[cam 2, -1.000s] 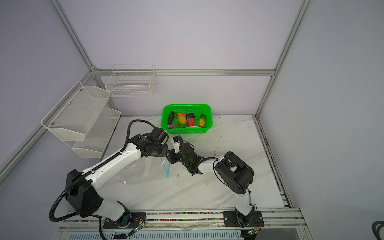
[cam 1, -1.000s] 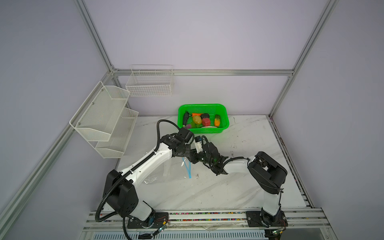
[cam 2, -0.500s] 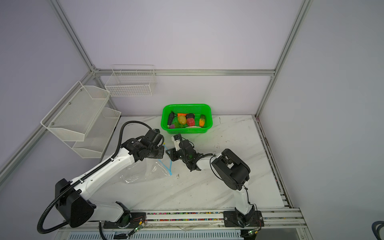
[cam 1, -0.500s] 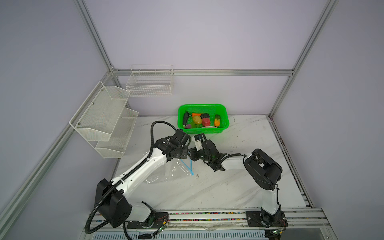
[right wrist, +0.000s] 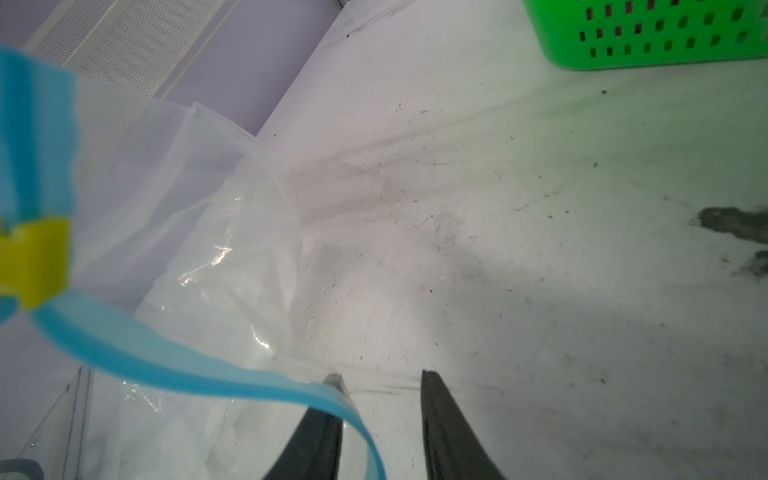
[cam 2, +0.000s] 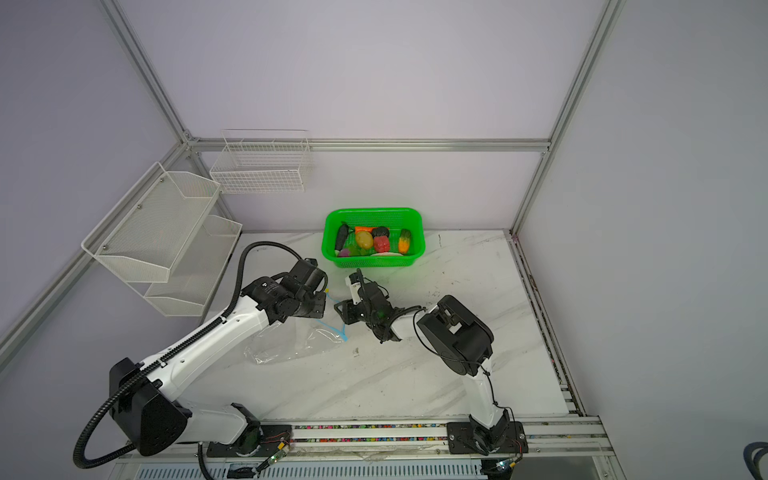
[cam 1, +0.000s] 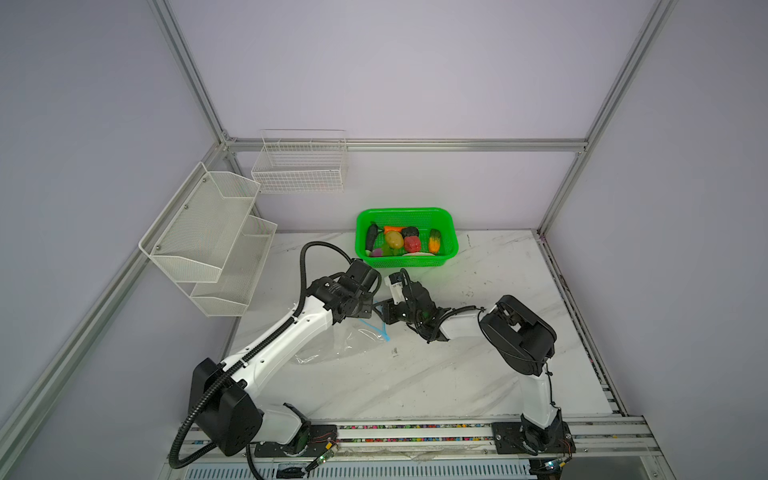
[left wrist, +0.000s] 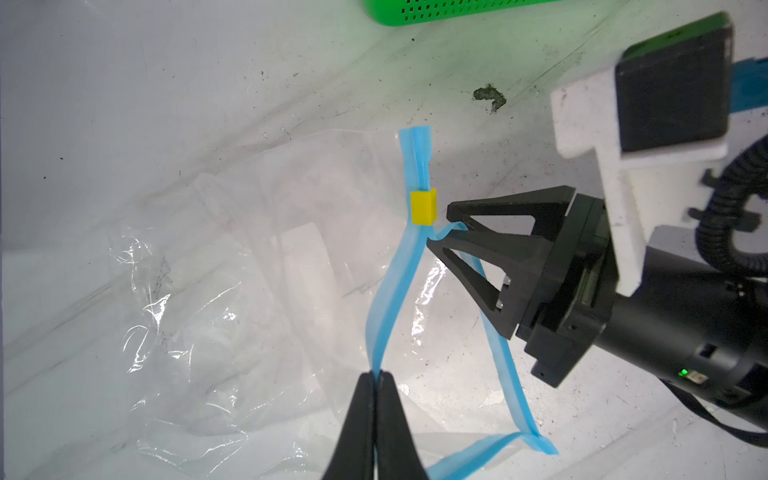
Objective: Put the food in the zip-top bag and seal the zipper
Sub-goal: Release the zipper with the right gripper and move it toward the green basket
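Left fingers (left wrist: 357,415) pinch the zipper (left wrist: 386,299); right fingers (right wrist: 442,432) spread around its other lip.

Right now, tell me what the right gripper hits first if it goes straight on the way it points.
Most likely the blue zipper beside the yellow slider: the right gripper points at it, and one lip lies between its open fingers. Depth is hard to judge.

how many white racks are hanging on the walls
2: a two-tier mesh shelf on the left wall, and a wire basket on the back wall. None looks hidden.
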